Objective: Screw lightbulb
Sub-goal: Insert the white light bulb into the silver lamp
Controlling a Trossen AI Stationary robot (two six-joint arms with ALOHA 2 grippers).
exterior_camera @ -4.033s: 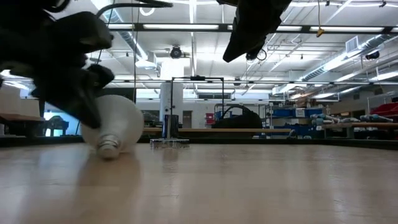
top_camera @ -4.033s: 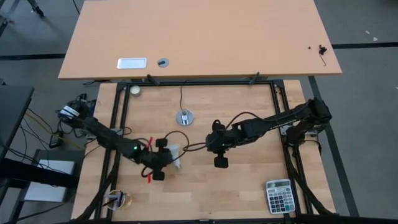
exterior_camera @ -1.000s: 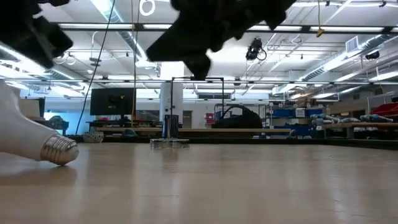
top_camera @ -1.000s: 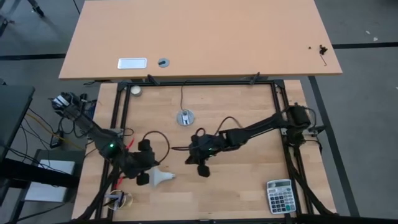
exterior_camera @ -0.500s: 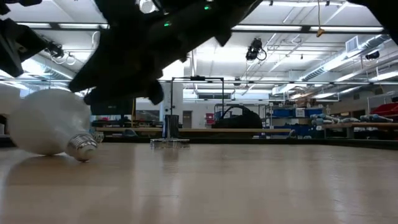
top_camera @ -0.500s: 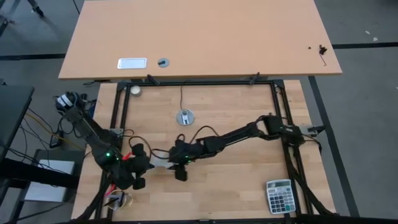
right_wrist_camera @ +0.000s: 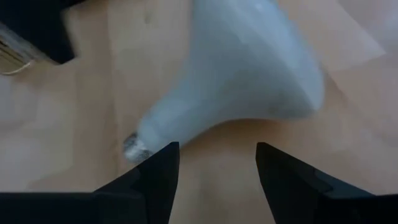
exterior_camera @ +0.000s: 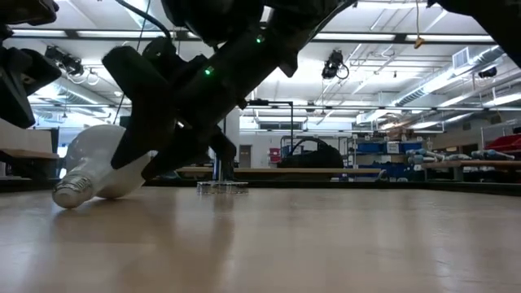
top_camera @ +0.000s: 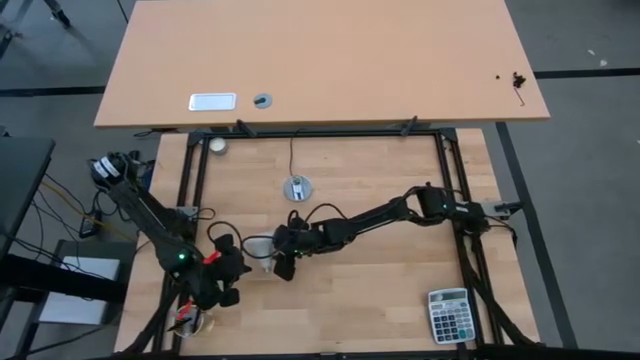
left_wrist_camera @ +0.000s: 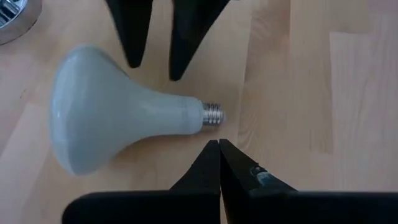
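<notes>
Upper table [top_camera: 320,60]: a wide tan top at the far side of the high view, carrying a flat white plate [top_camera: 212,101], a small round grey fitting [top_camera: 262,100] and a tiny dark bit [top_camera: 517,79] near its right corner.
Work table [top_camera: 400,290]: pale wood planks inside a black frame [top_camera: 448,150]; both arms reach in over it.
Right arm [top_camera: 400,212]: stretched from the right edge across toward the left half of the table, low over the wood.
Left arm [top_camera: 150,215]: runs down the left edge, bent in toward the near left corner.
Right gripper [top_camera: 283,251]: just beside the lightbulb, on its right as seen from above; in its own wrist view the two dark fingers [right_wrist_camera: 155,180] stand spread apart, the bulb lying ahead of them, not pinched.
Left gripper [top_camera: 226,279]: near the bulb's screw base, on the side closer to the near edge; in its own wrist view the fingertips [left_wrist_camera: 219,152] are pressed together, holding nothing, the tips just short of the base.
Lightbulb [top_camera: 259,252]: lying on its side on the wood between the two grippers; white, with the wide round face [left_wrist_camera: 68,118] tapering to a grey threaded base [left_wrist_camera: 212,114]. In the low view it [exterior_camera: 102,167] rests tilted, base down on the table, partly behind the right gripper.
Calculator [top_camera: 449,315]: grey, at the near right corner, well apart from the arms.
Socket disc [top_camera: 297,188]: round, grey, flat on the wood beyond the bulb, with a black cord [top_camera: 292,152] leading to the far edge.
Small white ball [top_camera: 216,145]: at the far left corner of the work table.
</notes>
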